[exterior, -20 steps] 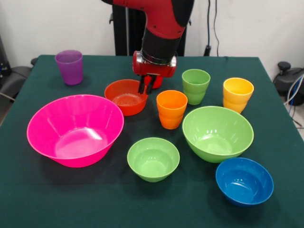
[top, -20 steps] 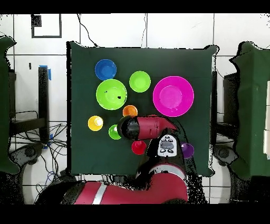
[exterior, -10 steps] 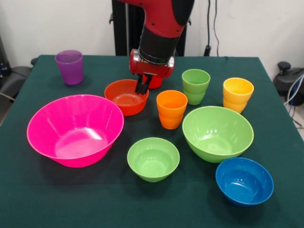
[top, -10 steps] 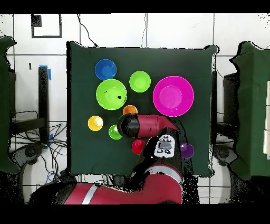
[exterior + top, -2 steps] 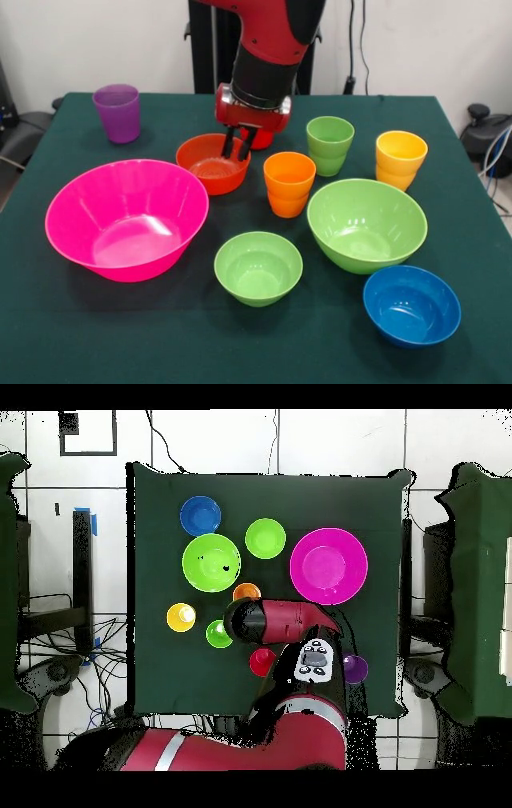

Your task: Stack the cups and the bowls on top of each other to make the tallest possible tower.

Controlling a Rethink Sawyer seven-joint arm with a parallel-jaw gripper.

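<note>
My gripper [image 5: 238, 145] hangs open over the red-orange bowl [image 5: 206, 165], both fingers inside the rim. A red cup [image 5: 262, 141] peeks out behind it. Around them stand a purple cup [image 5: 117, 112], an orange cup [image 5: 289, 183], a light green cup [image 5: 330, 145] and a yellow cup [image 5: 400, 158]. Nearer the front sit the pink bowl [image 5: 126, 218], the large green bowl [image 5: 366, 224], the small green bowl [image 5: 258, 267] and the blue bowl [image 5: 411, 305]. No tower shows; every piece stands apart. In the overhead view the arm [image 5: 275, 622] hides the red-orange bowl.
A dark green cloth [image 5: 72, 336] covers the table. The orange cup stands close to the gripper's left, on the right in the front view. In the overhead view the red cup [image 5: 263, 661] sits beside the arm's wrist, and the purple cup [image 5: 354, 669] is near the table's corner.
The gripper has shifted slightly to my right and a little higher, from the red-orange bowl's rim to over its inside. No cup or bowl has moved.
</note>
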